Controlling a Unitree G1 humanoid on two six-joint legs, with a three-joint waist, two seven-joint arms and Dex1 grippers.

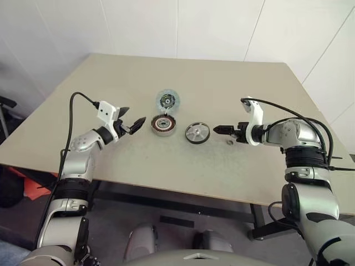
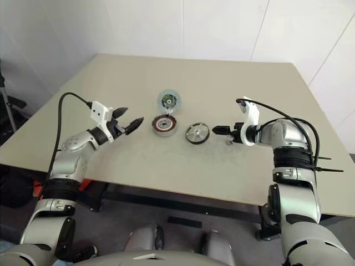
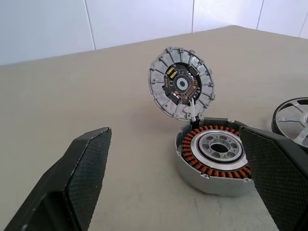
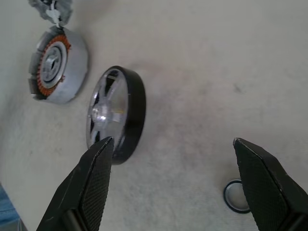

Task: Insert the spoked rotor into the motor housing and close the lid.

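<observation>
Lying flat near the middle of the beige table (image 1: 111,83): the spoked rotor (image 1: 197,133), black rim around a silver spoked face. Sitting just to its left, close but apart: the motor housing (image 1: 164,125), copper windings ringing a silver centre. Standing tilted up from the housing's far rim, hinged open: the lid (image 1: 167,101), inner face with its dark centre showing toward the camera.

Hovering left of the housing, pointing toward it: the left gripper (image 1: 133,123), fingers spread wide, gripping nothing, not touching the housing. Hovering right of the rotor, angled down toward the table: the right gripper (image 1: 222,129), fingers (image 4: 96,178) likewise splayed apart and empty, near the rotor without touching it. Resting on the table close by the right gripper: a tiny ring (image 4: 236,196), possibly metal, hard to make out.
</observation>
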